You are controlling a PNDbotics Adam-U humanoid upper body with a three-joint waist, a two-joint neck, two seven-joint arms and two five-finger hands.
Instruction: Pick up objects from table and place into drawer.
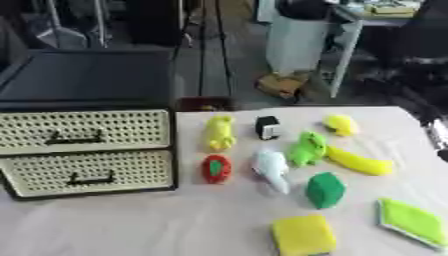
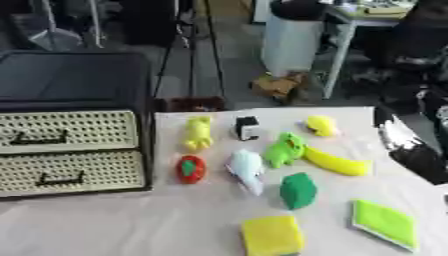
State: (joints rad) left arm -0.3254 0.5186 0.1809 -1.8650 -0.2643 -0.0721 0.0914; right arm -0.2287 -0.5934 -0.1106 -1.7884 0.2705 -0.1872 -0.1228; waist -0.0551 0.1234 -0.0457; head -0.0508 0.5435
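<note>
1. The objects are lying spread over the right half of the table, none of them touching a robot hand: a yellow elongated toy, a small black-and-white block beside it, and a small yellow lump nearest the far right edge.
2. In the middle row a red toy with a green patch is sitting closest to the drawer unit; next to it a white figure is lying lengthwise, then a light green figure and a yellow banana shape, these two touching or nearly so.
3. Nearer the camera a dark green block is resting, with a yellow square sponge-like pad in front of it and a lime green diamond-shaped flat piece at the right edge.
4. The drawer unit is standing at the left of the table, with two perforated cream fronts; the upper drawer and the lower drawer are both sitting closed, each with a dark handle.
5. At the right edge of the right eye view a black and silver part of the robot's right arm is showing, above the table edge and apart from every object; I cannot tell how the right robot hand is standing, open or clenched.
6. The left robot hand is not showing in either view.
</note>
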